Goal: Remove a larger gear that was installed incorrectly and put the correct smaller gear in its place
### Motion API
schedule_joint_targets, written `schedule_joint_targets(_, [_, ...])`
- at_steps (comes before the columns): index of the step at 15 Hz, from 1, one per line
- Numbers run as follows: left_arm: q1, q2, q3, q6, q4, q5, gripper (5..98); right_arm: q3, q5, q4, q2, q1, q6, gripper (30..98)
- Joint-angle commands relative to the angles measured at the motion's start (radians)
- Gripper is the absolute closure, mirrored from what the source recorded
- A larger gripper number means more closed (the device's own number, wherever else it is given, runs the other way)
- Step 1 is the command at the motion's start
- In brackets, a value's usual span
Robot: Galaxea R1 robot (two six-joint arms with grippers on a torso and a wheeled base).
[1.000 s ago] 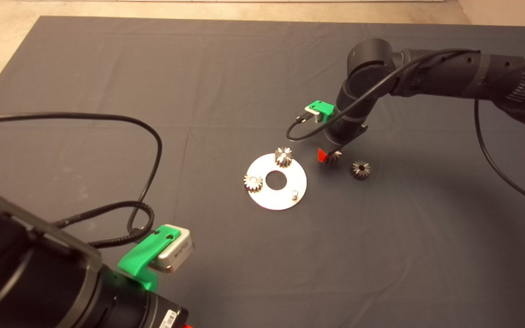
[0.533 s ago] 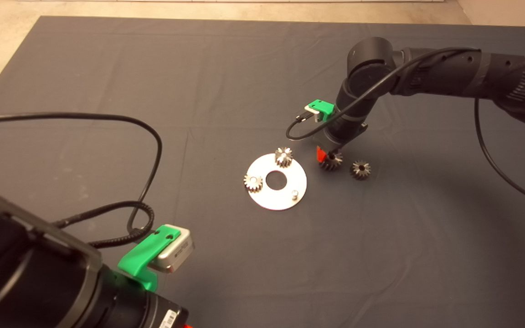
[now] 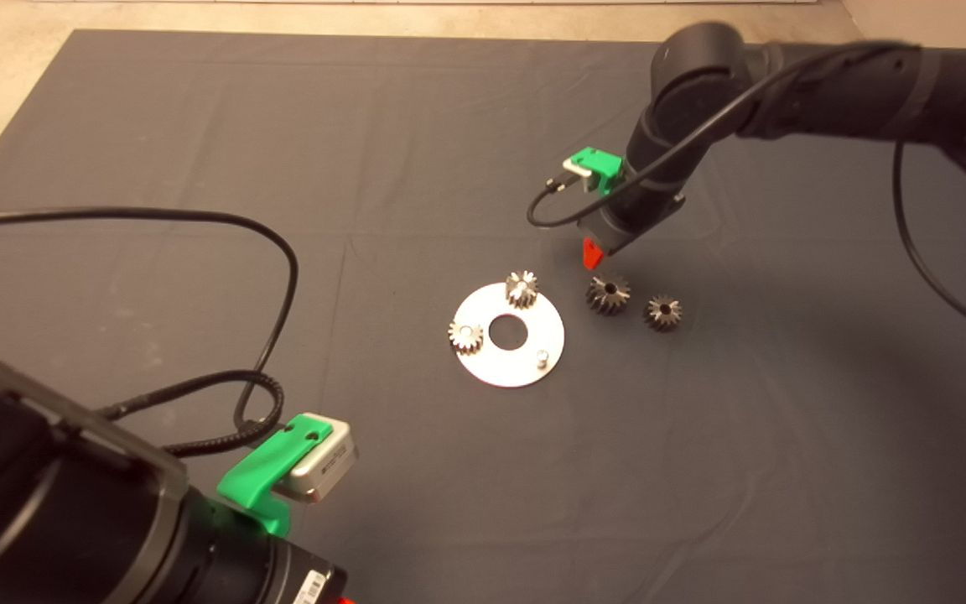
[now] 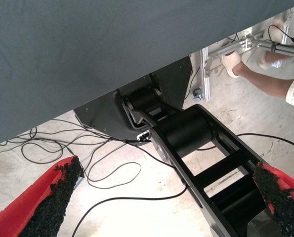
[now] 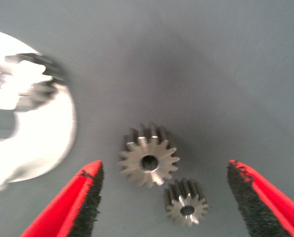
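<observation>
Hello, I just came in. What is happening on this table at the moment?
The right pincer hangs open above the wide dark grey steel gear, which lies on the dark mat beside the round silver metal plate. A small grey-silver steel gear lies next to it. Two similar small gears sit on the plate; one short pin is bare. The left pincer waits open off the mat.

A round silver plate (image 3: 483, 365) lay on the dark mat (image 3: 282, 126), near the right pincer (image 3: 592, 253) and lower. It carried one small gear (image 3: 521, 289) nearest the pincer, a second small gear (image 3: 465, 336) farther off, and a bare peg (image 3: 541, 358).
</observation>
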Motion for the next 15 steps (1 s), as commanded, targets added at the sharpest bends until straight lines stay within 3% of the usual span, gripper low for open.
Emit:
schedule_joint_targets(1, [-0.010, -0.003, 0.015, -0.006, -0.005, -0.003, 12.7, 0.210, -0.131, 0.028, -0.058, 0.048, 0.069, 60.8])
schedule_joint_targets(6, [-0.008, -0.004, 0.017, -0.006, -0.007, 0.008, 12.7, 0.223, -0.131, 0.023, -0.154, 0.048, 0.078, 55.6])
schedule_joint_targets(8, [-0.008, -0.002, 0.015, -0.020, -0.008, 0.026, 12.7, 0.229, -0.126, 0.017, -0.181, 0.048, 0.077, 55.6])
schedule_joint_targets(11, [-0.008, -0.005, 0.012, -0.023, -0.005, 0.026, 12.7, 0.243, -0.019, -0.027, -0.208, 0.048, 0.072, 55.6])
schedule_joint_targets(13, [-0.008, -0.006, 0.015, -0.026, -0.007, 0.027, 12.7, 0.337, 0.107, -0.090, -0.307, 0.046, 0.073, 55.6])
schedule_joint_targets(15, [-0.007, -0.005, 0.015, -0.038, -0.007, 0.031, 12.7, 0.392, 0.267, -0.121, -0.383, 0.041, 0.073, 55.6])
